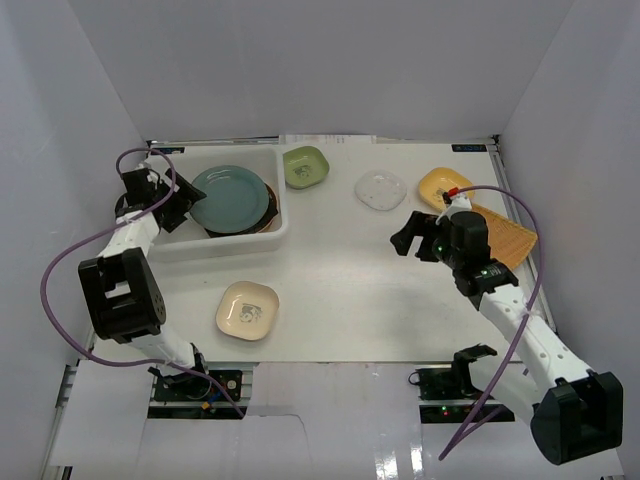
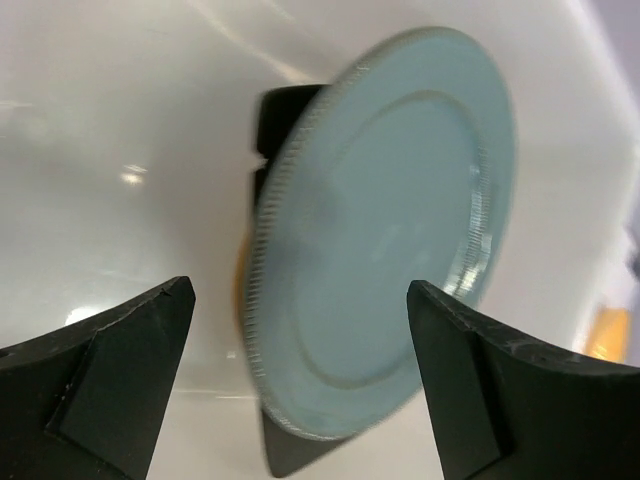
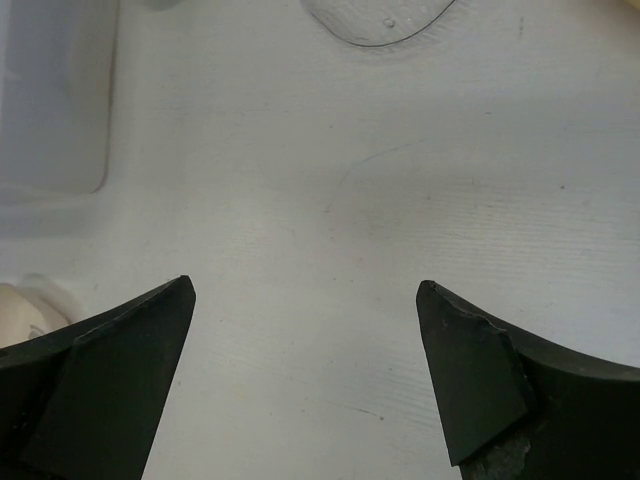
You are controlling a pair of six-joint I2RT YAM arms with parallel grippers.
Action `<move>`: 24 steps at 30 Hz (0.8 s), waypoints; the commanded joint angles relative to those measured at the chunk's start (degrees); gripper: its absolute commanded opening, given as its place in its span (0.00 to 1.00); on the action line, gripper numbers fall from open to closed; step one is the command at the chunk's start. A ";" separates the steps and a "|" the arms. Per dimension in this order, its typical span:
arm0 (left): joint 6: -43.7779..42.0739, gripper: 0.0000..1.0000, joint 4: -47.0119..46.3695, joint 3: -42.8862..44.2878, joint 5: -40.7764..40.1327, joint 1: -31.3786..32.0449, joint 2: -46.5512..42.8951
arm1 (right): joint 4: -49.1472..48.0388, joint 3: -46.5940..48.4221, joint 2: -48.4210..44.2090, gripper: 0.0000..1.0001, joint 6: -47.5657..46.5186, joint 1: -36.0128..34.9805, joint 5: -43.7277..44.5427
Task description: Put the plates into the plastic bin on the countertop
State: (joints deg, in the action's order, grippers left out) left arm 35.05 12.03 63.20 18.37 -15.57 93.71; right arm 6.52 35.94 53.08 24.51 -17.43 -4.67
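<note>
While left jaws hang apart and empty at the left end of plastic bin (image 1: 180, 248), blue-grey plate (image 1: 230, 198) sits stacked inside it. Over bare desk (image 1: 350, 290), right jaws also apart, empty. Loose on desk: cream plate (image 1: 247, 309), green plate (image 1: 305, 166), clear plate (image 1: 380, 190), yellow plate (image 1: 443, 184).

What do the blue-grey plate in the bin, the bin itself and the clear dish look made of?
Blue-grey plate: probably glazed ceramic; glossy sheen, beaded rim.
Bin: looks like translucent white plastic; thin, milky walls with rolled rim.
Clear dish: glass or clear plastic, cannot tell which; the countertop shows through it.
</note>
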 commanded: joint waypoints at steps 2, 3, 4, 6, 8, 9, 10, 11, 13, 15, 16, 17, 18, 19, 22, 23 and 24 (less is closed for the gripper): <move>-4.64 0.98 5.02 -0.88 -14.31 2.03 -8.78 | 4.54 6.50 4.91 0.98 -4.29 -0.15 9.13; -4.64 0.98 5.02 -1.67 -15.89 2.65 -9.68 | 5.51 7.38 5.80 0.98 -4.91 -0.06 13.06; -4.64 0.98 5.11 -1.85 -17.48 3.00 -10.30 | 7.26 9.04 6.50 0.98 -6.04 -0.06 15.54; -3.94 0.98 5.46 -2.46 -19.06 3.88 -11.79 | 8.41 10.11 8.52 0.98 -6.58 -0.06 23.42; -3.15 0.98 5.90 -2.90 -20.22 4.41 -12.93 | 9.82 10.99 10.02 0.95 -7.11 -0.06 28.11; -2.10 0.98 5.98 -3.34 -19.96 4.58 -15.20 | 10.52 11.42 11.68 0.95 -7.37 -0.06 31.96; -1.57 0.98 5.81 -4.48 -19.52 4.76 -16.79 | 11.31 11.95 12.48 0.94 -7.72 -0.15 33.74; -1.21 0.98 5.64 -5.10 -19.60 5.11 -18.72 | 12.45 12.13 13.44 0.94 -8.07 -0.06 34.98; -1.47 0.98 4.93 -6.07 -19.60 6.95 -24.94 | 13.42 12.13 16.26 0.93 -8.43 -0.06 40.59; -1.91 0.98 4.15 -6.42 -18.90 10.28 -29.00 | 14.39 12.04 19.86 0.93 -9.39 -0.06 44.46; -2.87 0.98 3.88 -6.68 -18.46 11.52 -32.77 | 14.74 11.96 21.26 0.92 -9.48 -0.06 45.52; -3.49 0.98 3.61 -6.77 -16.20 12.92 -34.46 | 14.92 12.04 23.89 0.91 -9.57 -0.06 46.32; -4.10 0.98 3.35 -6.69 -12.52 16.07 -35.78 | 14.92 12.31 25.39 0.90 -10.18 -0.06 48.07; -6.02 0.98 3.35 -6.51 -10.57 18.45 -37.88 | 14.92 12.66 26.80 0.89 -10.27 -0.06 48.87; -10.42 0.98 2.91 -7.30 -2.05 25.75 -40.62 | 15.18 14.24 32.34 0.85 -10.27 -0.06 53.87; -11.40 0.98 2.74 -7.91 -0.20 27.33 -42.80 | 15.18 14.76 34.87 0.81 -10.36 -0.06 54.84; -12.10 0.98 2.73 -9.57 1.04 29.87 -44.04 | 15.18 16.07 36.20 0.80 -10.54 -0.06 56.33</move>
State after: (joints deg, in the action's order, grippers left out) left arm 27.75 14.59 56.34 10.94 9.85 52.23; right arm 21.45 47.75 86.63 14.61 -17.43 43.00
